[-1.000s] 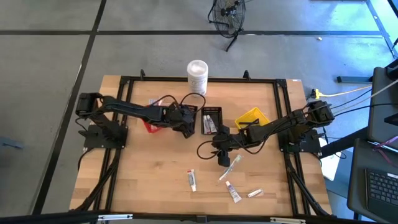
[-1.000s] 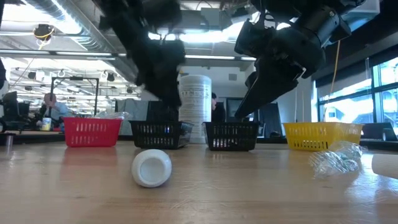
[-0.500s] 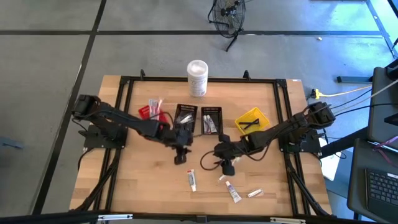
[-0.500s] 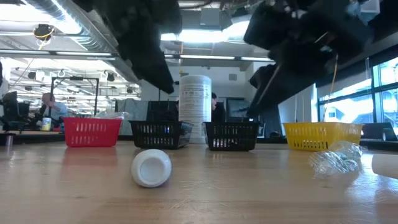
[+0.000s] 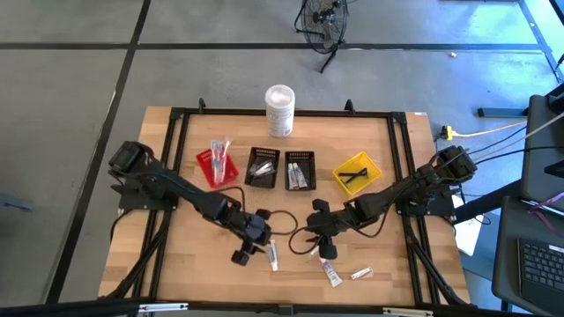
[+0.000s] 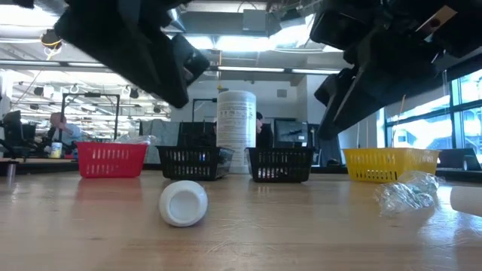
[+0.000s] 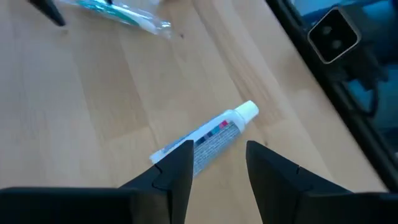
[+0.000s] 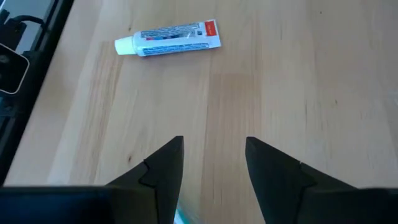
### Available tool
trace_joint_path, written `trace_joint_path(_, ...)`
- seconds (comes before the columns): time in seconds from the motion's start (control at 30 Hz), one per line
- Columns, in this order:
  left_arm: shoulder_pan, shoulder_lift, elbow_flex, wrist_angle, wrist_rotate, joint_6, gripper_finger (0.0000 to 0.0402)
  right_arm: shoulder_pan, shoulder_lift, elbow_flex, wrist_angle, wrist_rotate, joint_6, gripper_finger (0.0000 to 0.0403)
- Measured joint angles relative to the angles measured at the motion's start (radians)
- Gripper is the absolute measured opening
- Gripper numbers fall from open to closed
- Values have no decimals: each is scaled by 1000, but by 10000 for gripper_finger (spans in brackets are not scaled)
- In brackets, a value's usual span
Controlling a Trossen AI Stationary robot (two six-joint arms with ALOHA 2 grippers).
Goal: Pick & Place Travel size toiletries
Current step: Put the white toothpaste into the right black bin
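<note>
Over the bare wooden table (image 5: 194, 255), well in front of the black mesh bin (image 5: 263, 168), the left gripper (image 7: 217, 163) hangs with fingers parted and empty above a small white toothpaste tube (image 7: 205, 135), the empty, parted right gripper (image 8: 213, 163) beside it.

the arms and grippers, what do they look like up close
Both arms are dark, near-black jointed links with black cables looping beside them. The left gripper and right gripper each end in two flat, wedge-shaped matte black fingers with angular edges. No markings show on them.
</note>
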Motion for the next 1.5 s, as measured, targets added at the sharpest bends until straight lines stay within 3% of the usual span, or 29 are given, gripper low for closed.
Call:
trace_joint_path(0.3,-7,112,0,181,-5,114,175,0,0,0,0,1,8,180)
trace_joint_path(0.83,-18,251,41,191,18,331,226,0,0,0,11,3,52,152)
trace_joint_path(1.17,6,273,42,179,34,274,221,0,0,0,19,9,48,136)
trace_joint_path(1.5,27,275,42,177,40,150,143,1,14,0,57,65,48,130)
